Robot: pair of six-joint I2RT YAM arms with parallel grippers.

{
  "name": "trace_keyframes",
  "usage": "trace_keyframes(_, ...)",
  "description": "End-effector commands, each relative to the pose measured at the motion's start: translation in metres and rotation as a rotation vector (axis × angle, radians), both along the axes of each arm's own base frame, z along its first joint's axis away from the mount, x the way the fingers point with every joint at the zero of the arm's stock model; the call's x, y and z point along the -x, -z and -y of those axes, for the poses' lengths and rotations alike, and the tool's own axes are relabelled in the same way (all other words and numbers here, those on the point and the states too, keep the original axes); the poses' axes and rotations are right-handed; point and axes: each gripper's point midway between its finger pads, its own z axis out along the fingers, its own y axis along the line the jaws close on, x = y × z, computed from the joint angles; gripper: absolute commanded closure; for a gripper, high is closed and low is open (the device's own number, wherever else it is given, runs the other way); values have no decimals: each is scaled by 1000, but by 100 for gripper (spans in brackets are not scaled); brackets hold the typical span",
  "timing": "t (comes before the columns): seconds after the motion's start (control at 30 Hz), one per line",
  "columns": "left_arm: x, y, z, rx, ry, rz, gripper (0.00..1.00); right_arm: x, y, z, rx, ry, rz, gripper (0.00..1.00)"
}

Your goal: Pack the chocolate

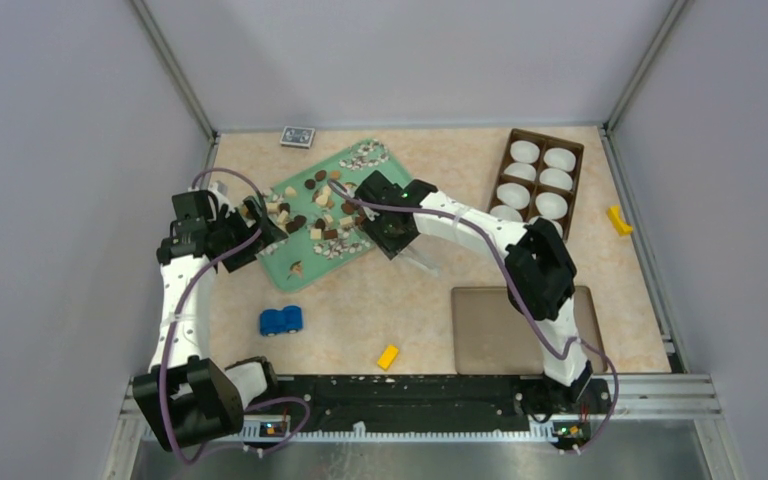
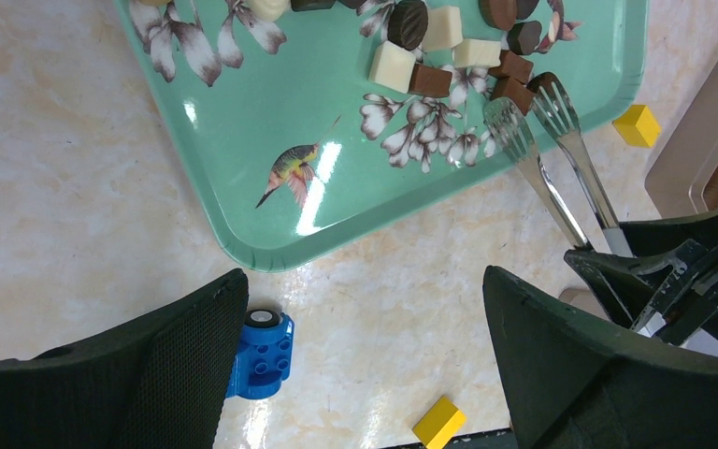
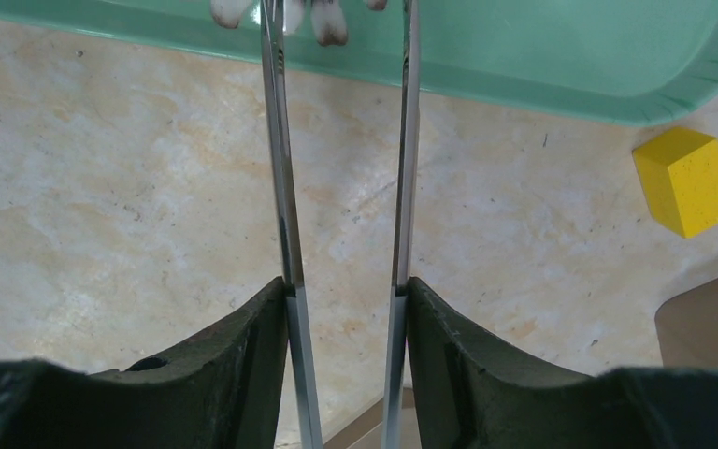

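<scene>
The chocolate (image 1: 320, 212) lies as many small dark, light brown and cream pieces on the green flowered tray (image 1: 282, 262). The left wrist view shows a cluster of chocolate (image 2: 411, 67) on the tray (image 2: 271, 103). My right gripper (image 3: 346, 285) is shut on metal tweezers (image 3: 280, 168), whose two arms stand apart. The tweezers' tips (image 2: 531, 110) rest among brown pieces at the tray's edge; I cannot tell whether a piece is between them. My left gripper (image 2: 363, 281) is open and holds nothing, above the table just off the tray's corner.
A brown box with white cups (image 1: 540, 175) stands at the back right, and its flat lid (image 1: 520, 330) lies at the front right. A blue toy car (image 2: 262, 355) and a yellow block (image 2: 439, 423) lie near the left gripper. Another yellow block (image 3: 684, 180) sits by the tray.
</scene>
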Motion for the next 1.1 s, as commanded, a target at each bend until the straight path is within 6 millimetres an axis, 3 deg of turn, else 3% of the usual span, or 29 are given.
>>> trace_keyframes(0.0, -4, -20, 1, -17, 18, 64, 1, -15, -20, -14, -55, -17, 40, 55)
trace_keyframes(0.2, -3, -20, 2, -9, 20, 61, 1, -12, -28, -9, -49, -10, 47, 69)
trace_keyframes(0.33, -3, -22, 2, -8, 20, 64, 1, -11, -39, -4, -54, 9, 63, 87)
trace_keyframes(0.43, -3, -23, 2, -15, 20, 66, 1, -8, -47, -1, -70, 25, 65, 94)
trace_keyframes(0.83, 1, -29, 4, -11, 27, 73, 1, 10, -87, 18, -202, 66, 58, 95)
trace_keyframes(1.07, 3, -23, 2, -21, 17, 62, 1, 0, -99, 61, -212, 153, 66, 95)
